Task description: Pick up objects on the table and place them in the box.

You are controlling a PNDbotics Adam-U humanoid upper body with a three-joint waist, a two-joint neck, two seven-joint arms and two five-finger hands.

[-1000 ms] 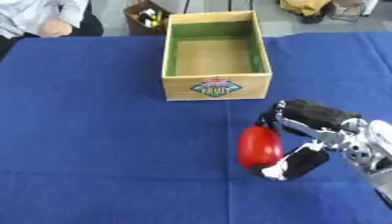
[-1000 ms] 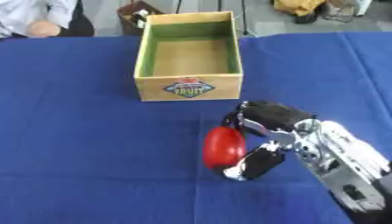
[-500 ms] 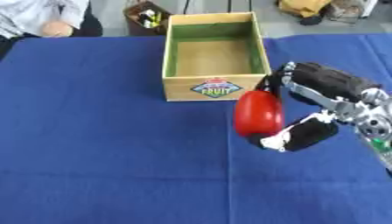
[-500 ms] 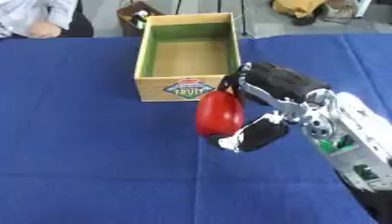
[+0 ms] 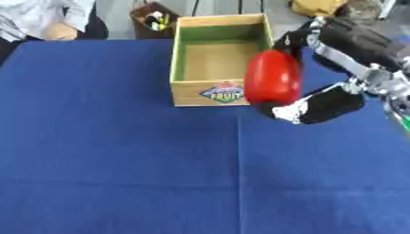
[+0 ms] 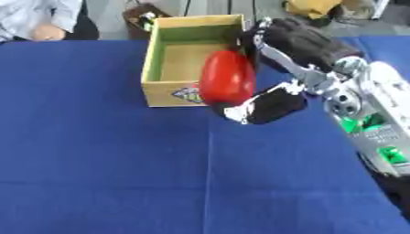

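A blue cloth-covered table [image 5: 120, 160] fills most of both eye views, with a seam or crease running down its middle toward the near edge. At the far left edge a person's hand [image 5: 57, 31] rests beyond the cloth, touching none of the task's things. Further right, beyond the far edge of the table, stands a small dark basket [image 5: 154, 18] holding items too blurred to make out. Next to it, on the far part of the table, sits an open rectangular wooden box with a green-lined inside and a fruit label on its near wall [image 5: 210, 93]; its inside shows only a bare tan floor. At the box's right near corner hangs a glossy red rounded object, possibly a pepper or apple [image 5: 273, 77], lifted off the cloth and overlapping the box's right wall in the views, so whether it touches the wall cannot be told. The black right hand [image 6: 276, 68] holds this red object, with fingers curled over its top and far side and the thumb [image 5: 316, 106] pressed under its lower right side. The right arm, black with silver joints and some green parts, comes in from the right edge. The left hand shows in neither view.
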